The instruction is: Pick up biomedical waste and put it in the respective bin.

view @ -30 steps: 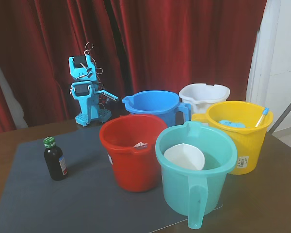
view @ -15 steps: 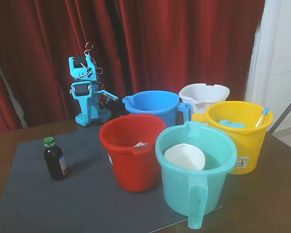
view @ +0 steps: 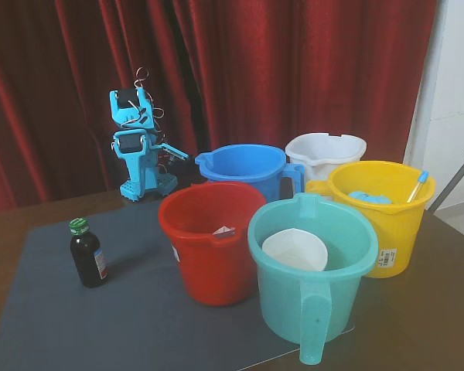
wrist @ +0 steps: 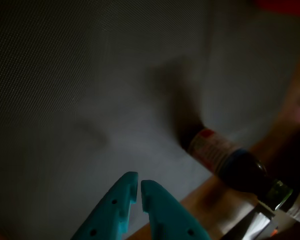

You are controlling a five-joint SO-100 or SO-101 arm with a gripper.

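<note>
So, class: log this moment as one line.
arm: folded | gripper: shut, empty | bottle: upright on mat | blue bucket: waiting

- The brown medicine bottle (view: 87, 254) stands upright on the grey mat (view: 77, 325), at its left.
- The blue arm (view: 139, 147) sits folded at the back, before the red curtain (view: 294, 69).
- The royal-blue bucket (view: 243, 170) stands behind the red bucket (view: 210, 241).
- The teal bucket (view: 313, 274) holds a white cup (view: 294, 249).

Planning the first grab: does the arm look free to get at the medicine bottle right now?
Probably yes. The medicine bottle stands alone on the grey mat, apart from the red bucket; nothing lies between it and the folded arm.
</note>
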